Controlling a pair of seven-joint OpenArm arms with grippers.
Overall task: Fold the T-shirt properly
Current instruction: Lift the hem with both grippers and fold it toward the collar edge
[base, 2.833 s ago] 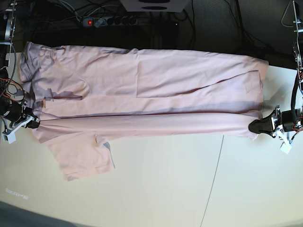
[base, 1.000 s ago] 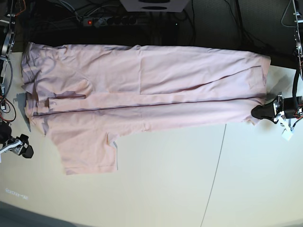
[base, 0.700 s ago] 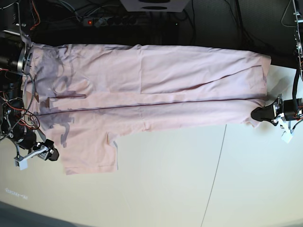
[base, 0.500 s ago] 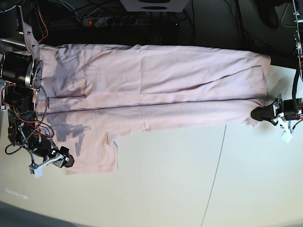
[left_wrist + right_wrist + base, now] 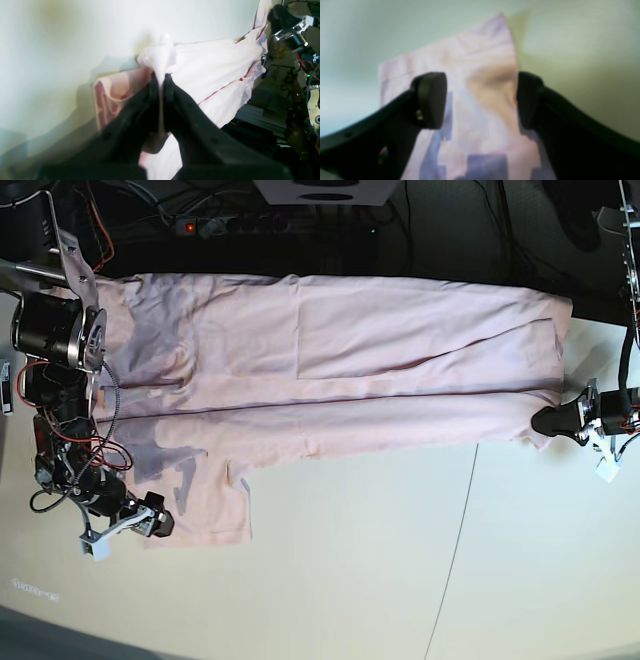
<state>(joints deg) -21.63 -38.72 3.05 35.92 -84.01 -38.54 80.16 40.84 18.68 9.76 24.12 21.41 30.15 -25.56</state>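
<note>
Left gripper point(image 5: 160, 82) clamped on T-shirt point(image 5: 330, 370) hem; right gripper point(image 5: 480, 100) spread wide over its sleeve. No containers visible.

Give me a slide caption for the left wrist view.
Left tool shut on a pinched hem fold of the pink T-shirt, lying on the pale table.

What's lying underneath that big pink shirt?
The T-shirt lies on a pale table, bare around its near edge. Whatever sits beneath the cloth is covered; the left gripper pinches one corner.
</note>
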